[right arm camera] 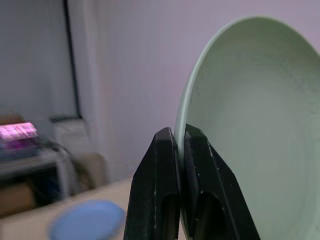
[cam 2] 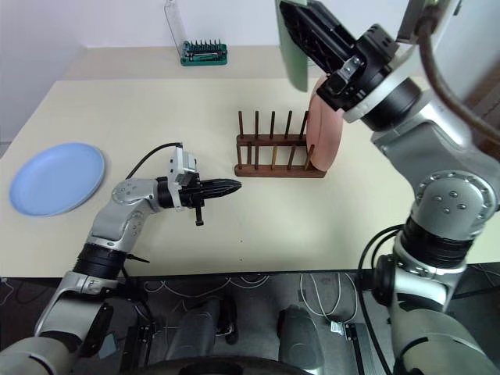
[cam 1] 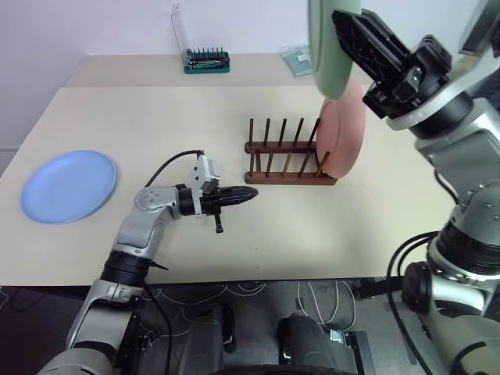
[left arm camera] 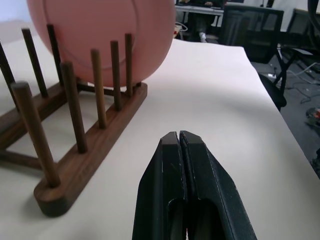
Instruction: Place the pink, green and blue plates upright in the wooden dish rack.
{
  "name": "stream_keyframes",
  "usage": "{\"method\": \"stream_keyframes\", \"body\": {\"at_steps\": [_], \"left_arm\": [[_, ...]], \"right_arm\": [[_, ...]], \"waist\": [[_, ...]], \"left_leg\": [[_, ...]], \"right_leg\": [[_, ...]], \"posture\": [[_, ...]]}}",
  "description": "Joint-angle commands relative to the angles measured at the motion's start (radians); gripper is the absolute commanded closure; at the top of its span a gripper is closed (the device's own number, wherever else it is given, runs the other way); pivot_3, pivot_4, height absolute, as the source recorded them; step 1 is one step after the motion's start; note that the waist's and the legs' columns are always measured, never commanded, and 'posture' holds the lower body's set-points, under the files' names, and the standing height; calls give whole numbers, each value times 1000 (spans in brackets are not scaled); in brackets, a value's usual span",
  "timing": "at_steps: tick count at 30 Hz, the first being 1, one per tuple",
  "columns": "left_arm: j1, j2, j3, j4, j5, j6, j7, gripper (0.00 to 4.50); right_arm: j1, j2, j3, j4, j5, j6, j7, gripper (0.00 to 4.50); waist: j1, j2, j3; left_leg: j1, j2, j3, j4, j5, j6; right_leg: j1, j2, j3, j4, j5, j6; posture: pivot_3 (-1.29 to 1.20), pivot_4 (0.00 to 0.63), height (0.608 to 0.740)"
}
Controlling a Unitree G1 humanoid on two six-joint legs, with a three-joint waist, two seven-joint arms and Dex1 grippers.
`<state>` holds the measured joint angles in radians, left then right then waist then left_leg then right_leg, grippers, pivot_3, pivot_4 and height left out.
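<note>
The right gripper (cam 1: 344, 39) was clamped on the rim of the green plate (cam 1: 328, 47), its two black fingers (right arm camera: 165, 165) pinching the edge between them, and it held the plate on edge, raised high above the table (cam 1: 156, 117). Below it and a little toward the robot stood the wooden dish rack (cam 1: 285, 152), and the pink plate (cam 1: 344, 129) sat upright in the rack's end slot, the one nearest that arm. The slots beyond it were free (several pairs of pegs, enough for two more plates).

The left gripper (cam 1: 238, 195) lay level just above the table with its fingers pressed together and nothing between them, pointing at the near end of the rack. Well away on its far side, toward the table's left edge, the blue plate (cam 1: 69, 186) lay flat.

By my reckoning one plate of three was done, the green one was in the air and not yet slotted, and the blue one was untouched. Lowering the green plate between the pegs beside the pink one looked like the step in hand.
</note>
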<state>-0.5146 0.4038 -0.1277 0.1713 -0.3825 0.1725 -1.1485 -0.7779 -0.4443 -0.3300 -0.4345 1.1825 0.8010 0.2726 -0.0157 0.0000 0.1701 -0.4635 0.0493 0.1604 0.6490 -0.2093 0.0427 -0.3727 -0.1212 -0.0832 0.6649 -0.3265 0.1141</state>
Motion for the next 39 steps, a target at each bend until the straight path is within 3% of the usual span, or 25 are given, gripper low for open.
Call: {"method": "stream_keyframes", "body": {"at_steps": [1, 15, 36, 39], "left_arm": [[5, 13, 32, -57, -20, 9, 10, 4500], [13, 39, 73, -98, -44, 50, 30, 4500], [19, 38, 80, -109, -41, 58, 34, 4500], [18, 38, 79, -107, -40, 56, 34, 4500]], "right_arm": [[36, 18, 4, 43, 31, 2, -42, 4452], [82, 89, 51, 215, 28, -1, -43, 4452], [105, 133, 12, 337, 18, 2, -122, 4452], [108, 135, 12, 340, 16, 0, -122, 3576]], "waist": [[0, 0, 0], [-2, 0, 0], [-3, 0, 0], [-3, 0, 0]], "left_leg": [[0, 0, 0, 0, 0, 0], [0, 0, 1, -1, 0, 0], [0, 0, 1, -1, 0, -1], [0, 0, 1, -1, 0, -1]], "right_leg": [[0, 0, 0, 0, 0, 0], [-1, 1, 0, 0, 0, 0], [-1, 1, 0, 0, 0, 0], [-1, 1, 0, 0, 0, 0]], "posture": [[0, 150, 732], [0, 150, 732], [0, 150, 732], [0, 150, 732]]}}
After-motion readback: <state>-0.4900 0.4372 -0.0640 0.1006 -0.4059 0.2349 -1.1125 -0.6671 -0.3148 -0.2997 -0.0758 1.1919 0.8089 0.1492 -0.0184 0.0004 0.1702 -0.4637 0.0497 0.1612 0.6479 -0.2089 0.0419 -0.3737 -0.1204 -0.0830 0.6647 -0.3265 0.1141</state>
